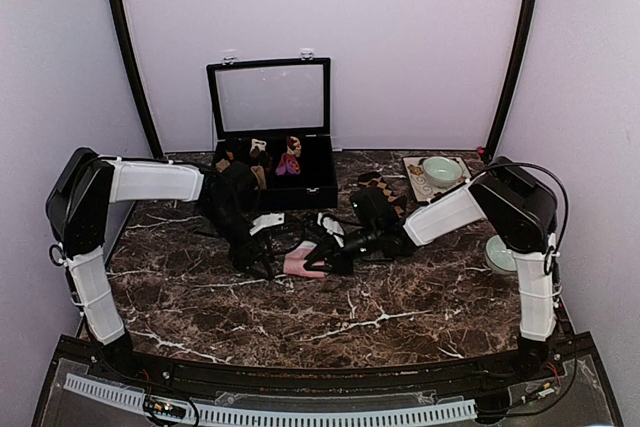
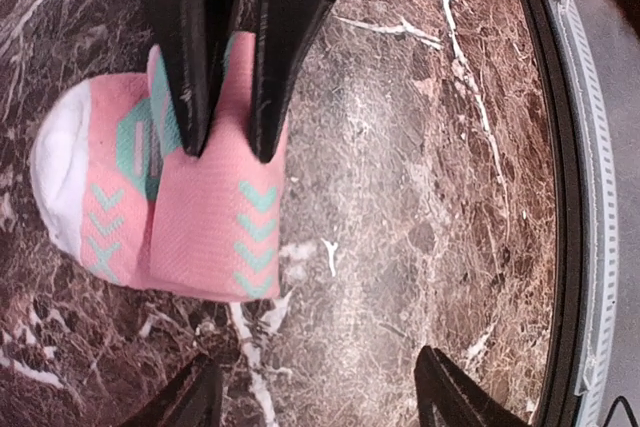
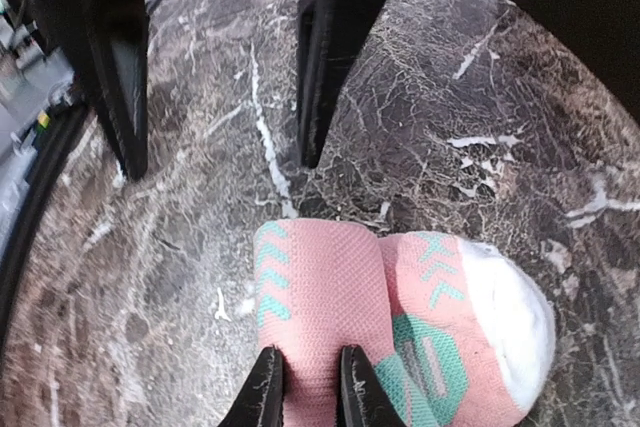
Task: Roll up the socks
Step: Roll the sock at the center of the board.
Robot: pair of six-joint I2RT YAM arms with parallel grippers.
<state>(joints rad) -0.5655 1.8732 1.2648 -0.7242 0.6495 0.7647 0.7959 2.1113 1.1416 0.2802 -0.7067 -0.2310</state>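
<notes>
From above, two arms meet at the middle of the marble surface (image 1: 330,322) over one pink sock (image 1: 298,263). One brown checked sock (image 1: 376,183) lies behind them, near one open black case (image 1: 270,137) and one bowl (image 1: 441,169).

The left wrist view shows the left jaws spread wide, released and grasping nothing, just beside the pink sock (image 2: 215,222). The sock lies folded double on the surface, and the right jaws are clenched on its upper fold.

In the right wrist view, the right jaws pinch the fold of the pink sock (image 3: 320,277). The left jaws stand apart beyond it.
</notes>
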